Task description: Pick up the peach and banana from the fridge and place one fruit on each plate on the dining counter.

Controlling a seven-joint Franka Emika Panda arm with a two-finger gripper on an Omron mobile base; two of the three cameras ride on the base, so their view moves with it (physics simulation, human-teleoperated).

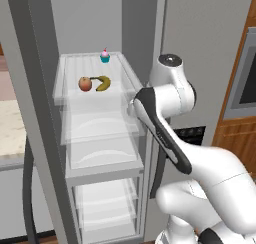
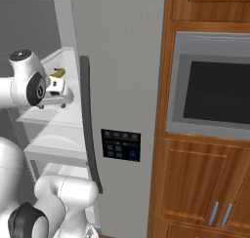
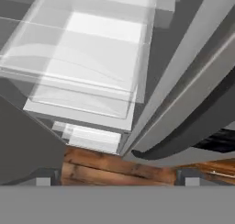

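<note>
Looking into: the tall grey-silver fridge (image 1: 200, 48) with its door swung open, clear glass shelves stacked through the left half of the left base view.
Peach: small round orange-red peach (image 1: 85, 84) sits on the upper glass shelf (image 1: 120, 93), upper left of centre in the left base view.
Banana: curved yellow banana with dark tips (image 1: 103, 83) lies just beside the peach on its right, on the same shelf; whether the two touch, I cannot tell. In the right base view a bit of yellow banana (image 2: 58, 72) peeks over the arm at upper left.
Behind them: a pink-topped cupcake in a teal cup (image 1: 104, 56) stands farther back on that shelf, apart from both fruits.
Arm: the white arm rises from the lower right of the left base view, its elbow bent in front of the shelf's right edge.
Jaws: standing wide, holding nothing; the two grey fingertips (image 3: 43, 178) sit far apart at the bottom of the hand view.
Hand view: looking down past glass shelves at upper left, the long dark door handle (image 3: 193, 131) at right, wooden floor (image 3: 114, 170) low in the frame.
Right side: a built-in oven (image 2: 215, 93) in brown wooden cabinets (image 2: 205, 183) occupies the right of the right base view.
</note>
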